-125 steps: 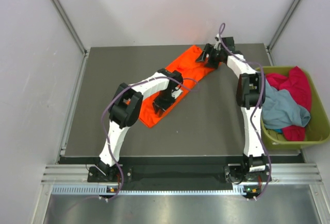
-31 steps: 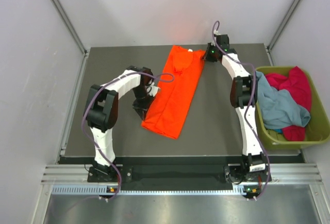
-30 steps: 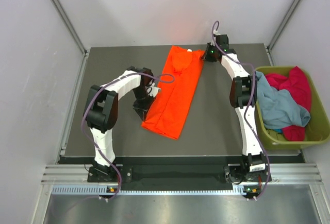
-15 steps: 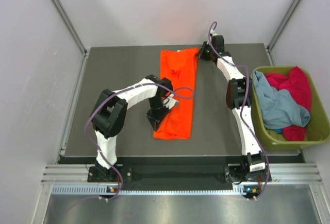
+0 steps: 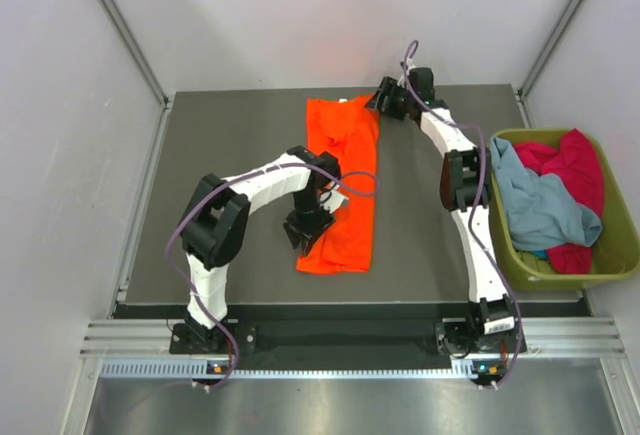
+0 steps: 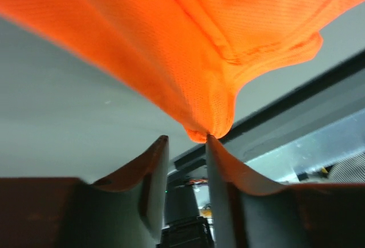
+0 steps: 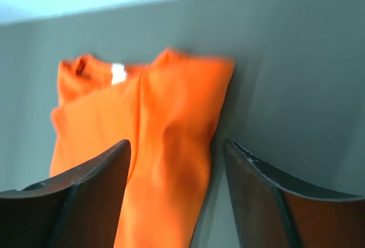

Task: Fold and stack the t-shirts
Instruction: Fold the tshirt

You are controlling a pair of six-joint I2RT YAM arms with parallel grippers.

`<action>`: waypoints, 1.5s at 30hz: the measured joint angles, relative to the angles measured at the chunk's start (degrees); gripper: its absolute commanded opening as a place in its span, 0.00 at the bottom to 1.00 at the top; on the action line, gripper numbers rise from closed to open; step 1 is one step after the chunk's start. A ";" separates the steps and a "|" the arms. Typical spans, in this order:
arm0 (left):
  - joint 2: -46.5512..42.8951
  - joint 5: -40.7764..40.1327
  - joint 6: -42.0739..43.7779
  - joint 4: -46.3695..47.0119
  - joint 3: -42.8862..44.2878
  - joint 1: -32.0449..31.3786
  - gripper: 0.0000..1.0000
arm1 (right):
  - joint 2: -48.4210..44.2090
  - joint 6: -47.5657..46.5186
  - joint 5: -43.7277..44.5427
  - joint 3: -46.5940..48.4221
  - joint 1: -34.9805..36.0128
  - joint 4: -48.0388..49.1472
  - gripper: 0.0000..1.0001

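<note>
Orange t-shirt (image 5: 352,220), narrow strip, on table (image 5: 220,155)

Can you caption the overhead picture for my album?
Left arm and right arm reach to a folded orange t-shirt on a grey table; more shirts fill an olive-green bin.

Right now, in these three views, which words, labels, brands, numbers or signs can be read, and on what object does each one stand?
No text can be read in any view.
White neck label at the collar of the orange t-shirt: too small and too blurred to read, so I cannot tell whether anything is printed on it.
</note>
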 measured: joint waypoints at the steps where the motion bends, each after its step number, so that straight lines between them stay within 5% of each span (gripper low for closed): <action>1: -0.02 -1.07 0.24 -0.04 0.48 0.00 0.52 | -1.75 -0.02 -0.90 -2.34 -0.09 -0.79 0.69; 7: -2.14 -4.48 0.90 -0.20 3.96 1.27 0.68 | -21.81 -1.55 -4.68 -30.86 -0.87 -7.15 0.73; 15: -5.53 -2.49 -1.22 0.48 5.95 7.65 0.64 | -51.69 -2.67 -9.97 -65.92 -2.45 -12.33 0.67; 26: -7.08 6.12 -10.05 4.20 -4.35 9.77 0.58 | -70.93 -4.28 -14.97 -96.91 -1.16 -14.05 0.60; 35: -10.71 12.61 -18.03 9.14 -17.42 10.47 0.57 | -79.23 2.23 -18.67 -109.90 8.61 -6.40 0.61; 45: -10.71 14.82 -23.30 17.44 -20.70 10.73 0.57 | -74.36 6.16 -18.27 -110.68 11.78 0.46 0.59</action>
